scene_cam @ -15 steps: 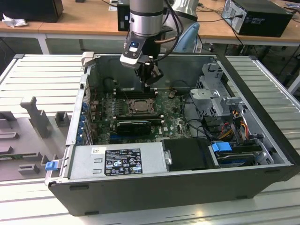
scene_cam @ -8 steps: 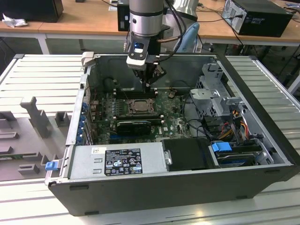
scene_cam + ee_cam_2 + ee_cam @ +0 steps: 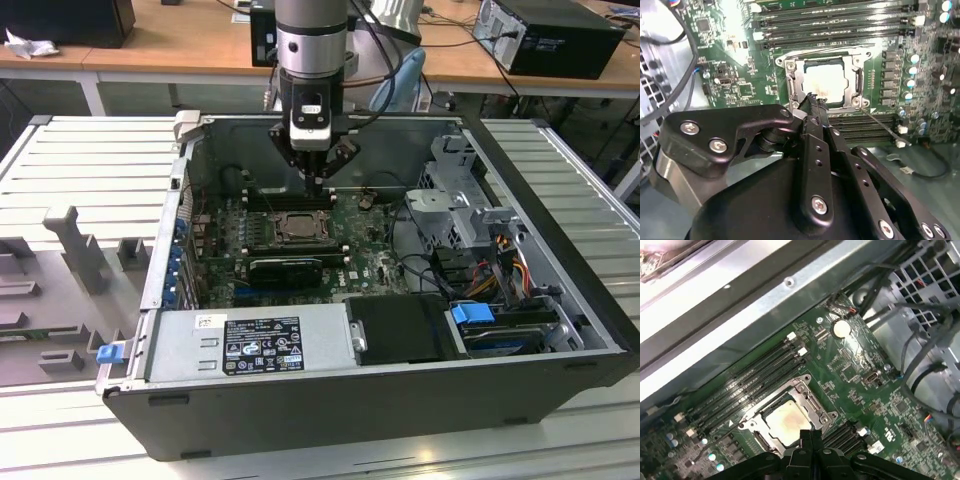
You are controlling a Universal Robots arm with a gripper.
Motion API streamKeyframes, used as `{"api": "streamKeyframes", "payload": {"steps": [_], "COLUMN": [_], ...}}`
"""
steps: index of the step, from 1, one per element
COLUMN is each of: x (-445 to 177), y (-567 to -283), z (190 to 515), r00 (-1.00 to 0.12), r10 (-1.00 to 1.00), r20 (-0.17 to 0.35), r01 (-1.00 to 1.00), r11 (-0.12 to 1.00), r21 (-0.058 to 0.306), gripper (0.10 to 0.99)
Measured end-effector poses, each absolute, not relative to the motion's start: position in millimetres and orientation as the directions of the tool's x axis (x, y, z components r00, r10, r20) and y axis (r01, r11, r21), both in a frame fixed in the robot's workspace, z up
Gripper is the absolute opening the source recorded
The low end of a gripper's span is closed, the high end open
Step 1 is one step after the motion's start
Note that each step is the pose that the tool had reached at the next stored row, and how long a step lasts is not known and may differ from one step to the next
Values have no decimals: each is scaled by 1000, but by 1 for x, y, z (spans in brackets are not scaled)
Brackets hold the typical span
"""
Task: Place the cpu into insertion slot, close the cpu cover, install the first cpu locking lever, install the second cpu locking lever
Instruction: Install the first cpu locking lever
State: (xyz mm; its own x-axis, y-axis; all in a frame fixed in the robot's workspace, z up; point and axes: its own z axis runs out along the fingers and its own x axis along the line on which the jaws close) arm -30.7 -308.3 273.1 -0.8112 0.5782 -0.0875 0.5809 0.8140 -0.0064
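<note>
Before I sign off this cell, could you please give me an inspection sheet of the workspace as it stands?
Surface: slatted metal table carrying an open computer case.
Job's things: cpu seated in the insertion slot; cpu cover lying flat around it; one thin lever juts out from a socket corner.
Clutter: grey moulded fixtures on the table, at the exterior view's left.
Grippers: gripper low over the motherboard, close by the socket, jaws shut.
Cables: coloured wires inside the case, at the exterior view's right.
Surroundings: desks behind, one bearing a black box.
</note>
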Motion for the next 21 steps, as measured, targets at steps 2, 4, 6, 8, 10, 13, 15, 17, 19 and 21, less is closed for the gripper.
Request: {"api": "streamKeyframes", "payload": {"steps": [2,4,6,8,10,13,15,17,19,21], "x": [-31,-31,-31,-31,-31,-31,-31,-31,-31,-31], "y": [-308,-308,-308,-308,-308,-308,-308,-308,-308,-308], "z": [273,273,272,272,271,270,269,269,268,268], "r00": [-838,-857,-890,-908,-921,-944,-964,-977,-985,-995], "r10": [538,508,450,414,385,327,264,208,165,88], "r20": [-88,-84,-74,-67,-57,-45,-45,-45,-45,-45], "r01": [541,510,453,416,387,329,265,210,166,89], "r11": [841,860,892,909,922,944,964,977,986,996], "r21": [-8,-11,-16,-20,-24,-29,-29,-29,-29,-29], "gripper": [106,106,106,106,106,106,106,106,106,106]}}
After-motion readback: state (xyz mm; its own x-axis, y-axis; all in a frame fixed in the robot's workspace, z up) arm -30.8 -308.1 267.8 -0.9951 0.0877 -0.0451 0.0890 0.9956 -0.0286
